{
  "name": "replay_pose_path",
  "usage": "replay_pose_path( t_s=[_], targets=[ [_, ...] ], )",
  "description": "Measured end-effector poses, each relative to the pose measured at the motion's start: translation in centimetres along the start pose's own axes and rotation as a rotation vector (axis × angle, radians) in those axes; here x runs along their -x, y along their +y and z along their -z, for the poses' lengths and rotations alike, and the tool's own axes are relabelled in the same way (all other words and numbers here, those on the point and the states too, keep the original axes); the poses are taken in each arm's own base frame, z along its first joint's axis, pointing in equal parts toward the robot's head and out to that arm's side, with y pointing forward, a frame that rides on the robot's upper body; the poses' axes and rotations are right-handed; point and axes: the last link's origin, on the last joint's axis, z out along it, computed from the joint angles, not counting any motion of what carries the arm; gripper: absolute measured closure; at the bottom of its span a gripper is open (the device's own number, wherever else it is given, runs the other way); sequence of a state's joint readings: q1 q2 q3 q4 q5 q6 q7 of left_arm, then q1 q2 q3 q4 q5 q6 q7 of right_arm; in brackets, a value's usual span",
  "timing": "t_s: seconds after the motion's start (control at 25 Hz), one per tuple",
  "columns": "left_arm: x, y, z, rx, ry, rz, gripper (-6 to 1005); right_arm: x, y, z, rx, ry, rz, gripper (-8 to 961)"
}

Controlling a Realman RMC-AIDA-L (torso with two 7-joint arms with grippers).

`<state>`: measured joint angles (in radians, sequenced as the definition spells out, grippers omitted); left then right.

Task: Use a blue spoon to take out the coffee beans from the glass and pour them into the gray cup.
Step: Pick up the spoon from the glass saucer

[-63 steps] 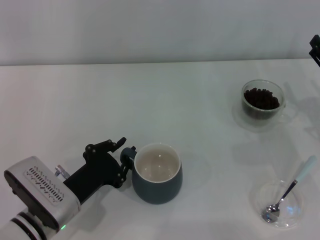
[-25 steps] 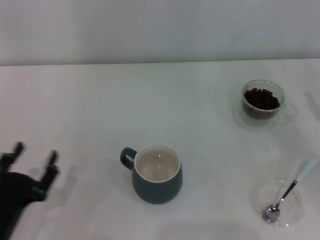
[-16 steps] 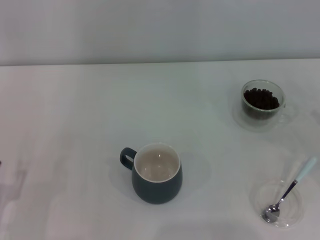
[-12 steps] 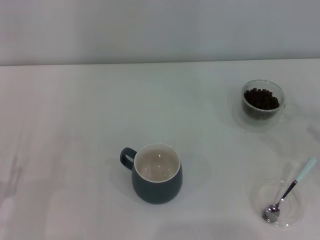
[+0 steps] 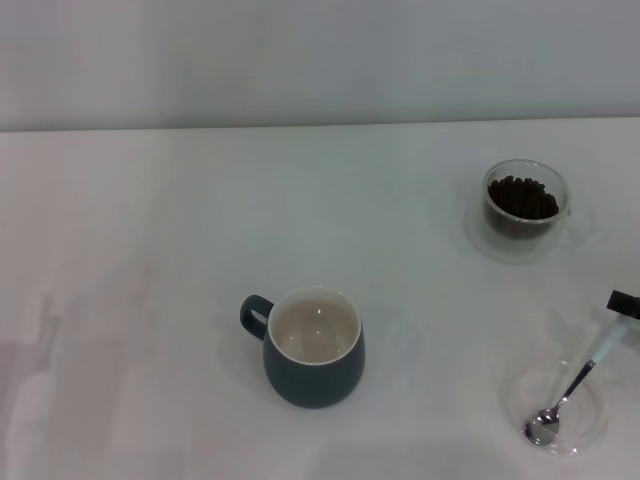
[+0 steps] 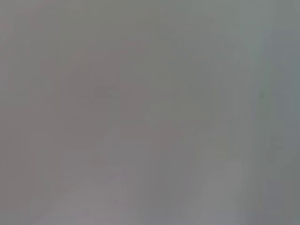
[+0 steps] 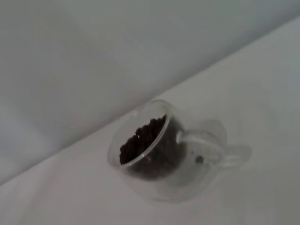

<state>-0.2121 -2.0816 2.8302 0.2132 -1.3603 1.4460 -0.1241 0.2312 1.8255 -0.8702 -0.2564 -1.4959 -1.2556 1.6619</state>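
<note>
The spoon (image 5: pixel 572 389) lies untouched in a clear dish (image 5: pixel 592 432) at the table's (image 5: pixel 200 220) right front; beans (image 5: pixel 522 196) fill the glass (image 5: pixel 526 199) behind it, and the cup (image 5: pixel 314 347) looks empty. Only a dark tip, probably the right gripper (image 5: pixel 622 303), shows, jaws unreadable; the left is unseen.

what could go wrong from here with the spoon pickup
1. The blue spoon lies propped in a shallow clear dish, only its handle over the rim. A push there could tip the dish or slide it across the table.
2. The right gripper just enters at the head view's edge above the handle, so its aim is hard to judge.
3. The glass of coffee beans stands beyond the dish; a wide swing might knock it.
</note>
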Motion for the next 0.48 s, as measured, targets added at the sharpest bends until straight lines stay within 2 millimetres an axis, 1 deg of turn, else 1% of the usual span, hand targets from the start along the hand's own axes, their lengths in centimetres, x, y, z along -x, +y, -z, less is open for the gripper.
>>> replay_pose_path(
  t_s=[0.48],
  targets=[
    [-0.2,-0.1,-0.2,0.001,0.012,-0.010,269,-1.5,0.7,-0.9,0.026,0.036,-0.023,130]
  ],
)
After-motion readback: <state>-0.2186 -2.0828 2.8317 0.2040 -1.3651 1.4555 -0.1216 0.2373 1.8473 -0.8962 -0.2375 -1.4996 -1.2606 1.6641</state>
